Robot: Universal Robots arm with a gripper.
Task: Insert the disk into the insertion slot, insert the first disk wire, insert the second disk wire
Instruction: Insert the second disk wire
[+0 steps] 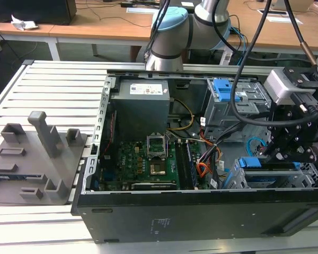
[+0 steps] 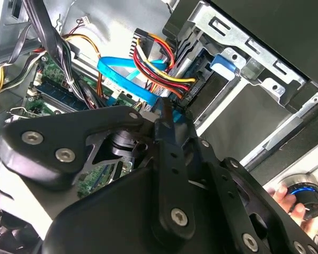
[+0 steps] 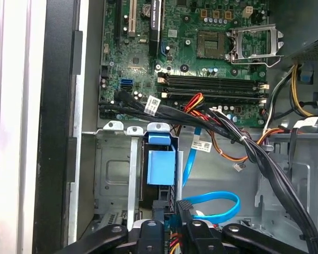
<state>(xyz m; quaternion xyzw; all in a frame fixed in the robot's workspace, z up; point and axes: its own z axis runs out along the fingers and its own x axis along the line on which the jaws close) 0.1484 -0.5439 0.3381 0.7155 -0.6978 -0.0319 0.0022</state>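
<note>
1. Where things stand: the disk (image 1: pixel 252 163) sits low in the lower right of the exterior view. It's down in the insertion slot (image 3: pixel 114 174), with its blue carrier poking up between the slot's metal walls. The gripper (image 1: pixel 283 156) hangs right over it, inside the case.

2. As far as I can tell, the gripper is closed on the black plug of the blue data wire (image 3: pixel 212 203). The plug sits right between the fingertips in both wrist views, but I can't see the contact itself.

3. What could go wrong: the plug may meet the disk's socket a bit tilted or off to one side, because a plug held this way can twist in the fingers. Then it jams on the edge instead of seating.

4. Another worry is the red and yellow power wires (image 2: pixel 159 63), which run just beside the fingertips. The fat black cable bundle (image 3: pixel 265 159) is close too (it's seriously crowded in there). Any of them could snag on a finger or get pushed into the gap.

5. The blue wire loops loosely, so a pull on it could drag the plug sideways.

6. View differences: the exterior view gives the whole case on the bench (image 1: pixel 53 95), the motherboard (image 1: pixel 143 159) and the taller cage with the blue latch (image 1: pixel 225 90). It shows the plug only small and partly hidden. The first wrist view shows the disk seated and the wire's loop, and the second wrist view shows the power wires crowding the fingertips.
</note>
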